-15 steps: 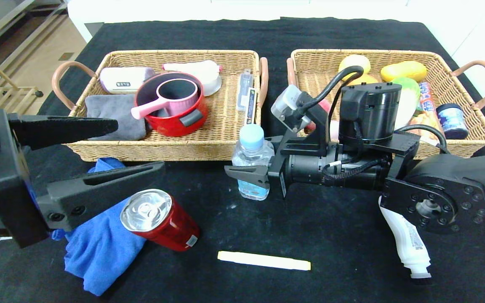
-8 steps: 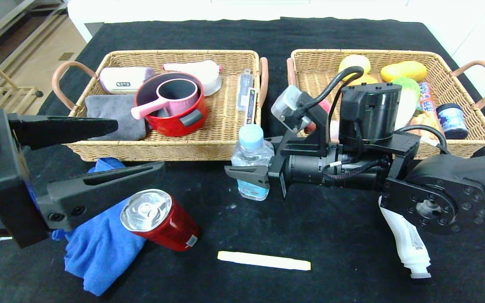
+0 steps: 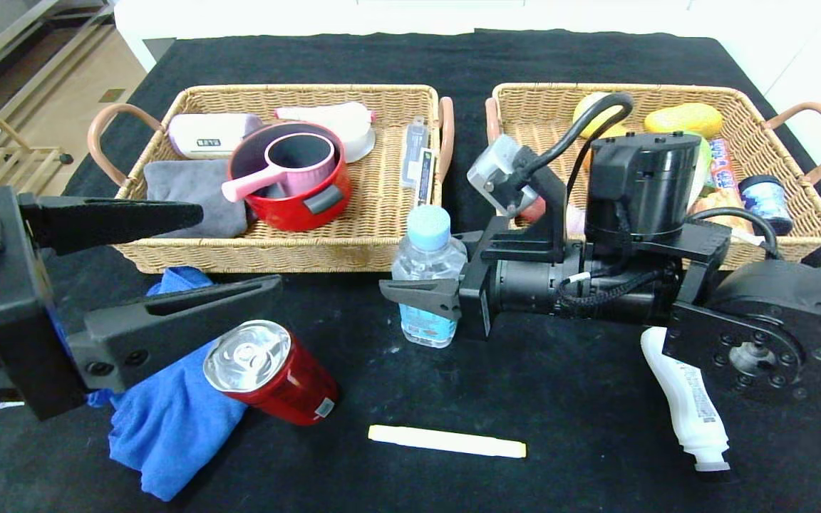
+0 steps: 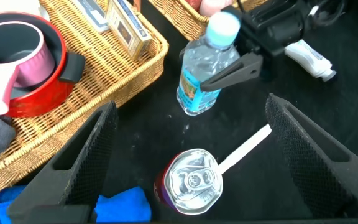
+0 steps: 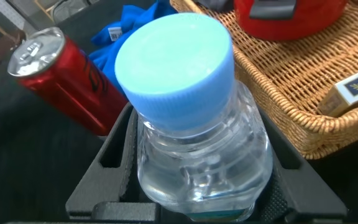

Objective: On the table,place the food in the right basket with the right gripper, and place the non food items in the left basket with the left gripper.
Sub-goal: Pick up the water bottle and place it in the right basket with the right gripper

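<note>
My right gripper (image 3: 421, 286) is shut on the clear bottle (image 3: 426, 263) with the pale blue cap, upright in front of the gap between the two baskets; the right wrist view shows the bottle (image 5: 197, 143) filling the jaws. My left gripper (image 3: 236, 248) hangs open at the near left, above the red can (image 3: 271, 370) and the blue cloth (image 3: 168, 420). In the left wrist view the can (image 4: 191, 183) lies between its spread fingers. The pale yellow stick (image 3: 446, 441) lies near the front of the table (image 3: 560, 427). The white brush-tipped bottle (image 3: 688, 406) lies under my right arm.
The left basket (image 3: 275, 260) holds a red pot (image 3: 289, 174) with a pink cup, a grey cloth (image 3: 193, 187) and boxes. The right basket (image 3: 802, 206) holds yellow fruit (image 3: 681, 120), packets and a blue jar (image 3: 763, 203), partly hidden by my right arm.
My right arm has risen a little and shifted right with the clear bottle in its grip. The left gripper and the other things have not moved.
</note>
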Robot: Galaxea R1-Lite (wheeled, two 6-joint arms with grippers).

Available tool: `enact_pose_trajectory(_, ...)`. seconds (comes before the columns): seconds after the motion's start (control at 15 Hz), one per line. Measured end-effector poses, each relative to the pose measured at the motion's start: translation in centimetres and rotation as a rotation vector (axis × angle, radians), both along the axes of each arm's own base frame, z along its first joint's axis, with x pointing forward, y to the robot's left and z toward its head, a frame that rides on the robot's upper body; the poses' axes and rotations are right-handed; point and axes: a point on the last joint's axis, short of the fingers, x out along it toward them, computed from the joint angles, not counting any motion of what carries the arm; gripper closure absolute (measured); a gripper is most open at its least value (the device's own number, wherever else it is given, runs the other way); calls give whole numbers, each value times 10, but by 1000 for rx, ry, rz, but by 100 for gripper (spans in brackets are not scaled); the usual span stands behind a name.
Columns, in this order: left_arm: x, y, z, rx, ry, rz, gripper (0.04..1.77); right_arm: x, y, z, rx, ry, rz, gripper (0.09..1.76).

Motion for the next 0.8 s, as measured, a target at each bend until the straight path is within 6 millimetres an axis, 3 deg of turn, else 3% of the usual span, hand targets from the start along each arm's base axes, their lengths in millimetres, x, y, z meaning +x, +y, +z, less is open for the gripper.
enact_pose_trajectory(0.47, 0, 0, 0, 2, 1, 0, 9, -20, -23, 46, 119, -7, -26, 82)
enact_pose_trajectory(0.8, 1, 0, 0, 2, 2, 0, 9, -13, -53, 83, 167, -56, -179, 82)
